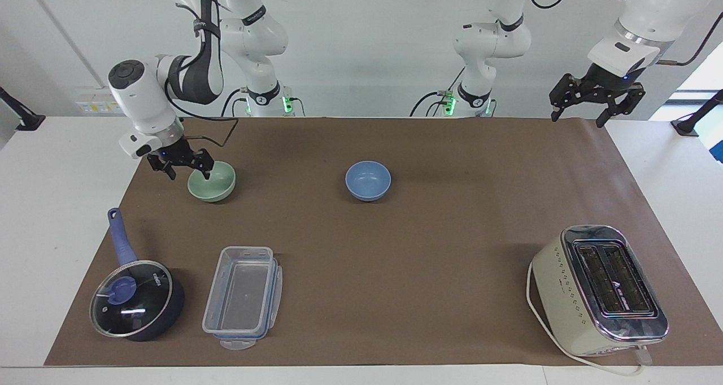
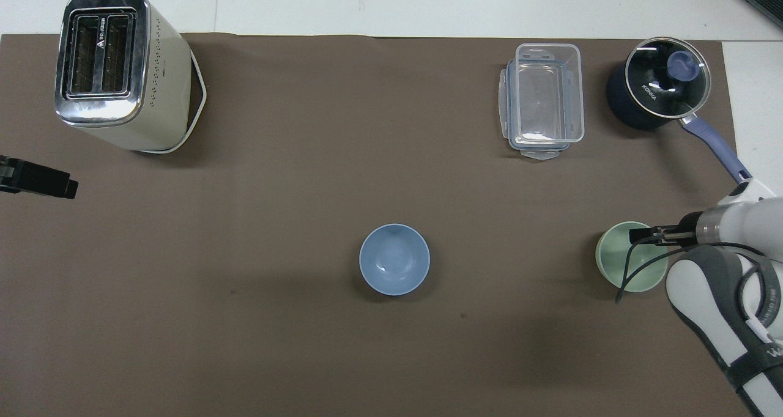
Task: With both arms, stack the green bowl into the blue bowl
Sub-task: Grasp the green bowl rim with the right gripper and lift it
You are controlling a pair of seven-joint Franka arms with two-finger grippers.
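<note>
Fingers of right gripper spread, straddling rim of green bowl (one inside, not yet clamped, as far as I can judge). Bowl sits on mat toward right arm's end, well apart from blue bowl mid-table. Left gripper waits, fingers apart.

Overhead: right gripper over green bowl; blue bowl empty. Lift, transfer, stacking all remain.

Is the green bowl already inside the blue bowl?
No, the green bowl sits on the table apart from the blue bowl, toward the right arm's end, with the right gripper at its rim.
</note>
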